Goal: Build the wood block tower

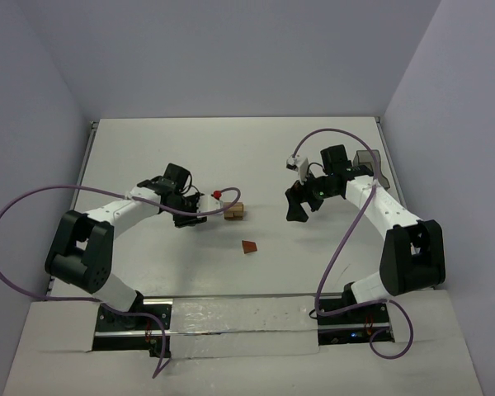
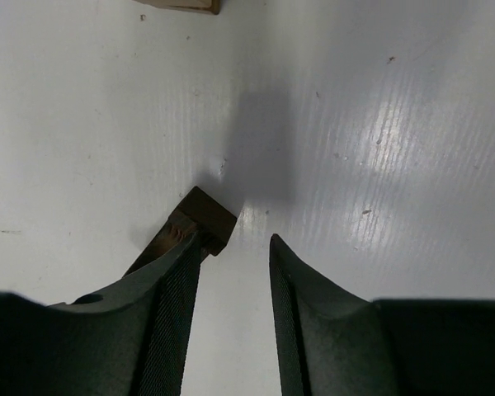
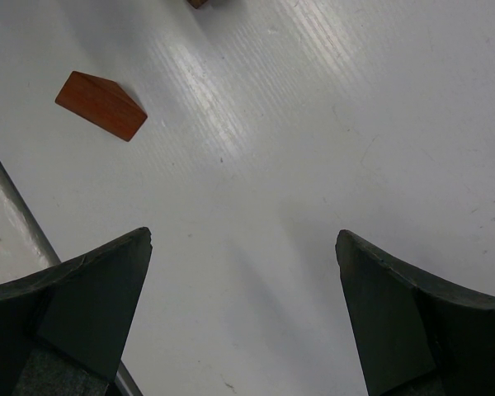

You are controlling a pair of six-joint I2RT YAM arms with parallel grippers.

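Note:
Two light tan blocks (image 1: 234, 213) sit stacked at mid-table, and their corner shows at the top edge of the left wrist view (image 2: 180, 4). My left gripper (image 1: 206, 209) is just left of them and low over the table. Its jaws (image 2: 233, 239) are open by a narrow gap with nothing between them. A small wooden block (image 2: 205, 216) in shadow lies against the outer side of the left fingertip. The reddish-brown wedge (image 1: 249, 247) lies alone in front of the stack, also seen in the right wrist view (image 3: 99, 105). My right gripper (image 1: 296, 210) hovers to the right, wide open (image 3: 243, 238) and empty.
A small red cap sits on the left gripper's wrist. The white table (image 1: 231, 157) has walls on three sides. A metal rail (image 3: 16, 214) along its near edge crosses the lower left of the right wrist view.

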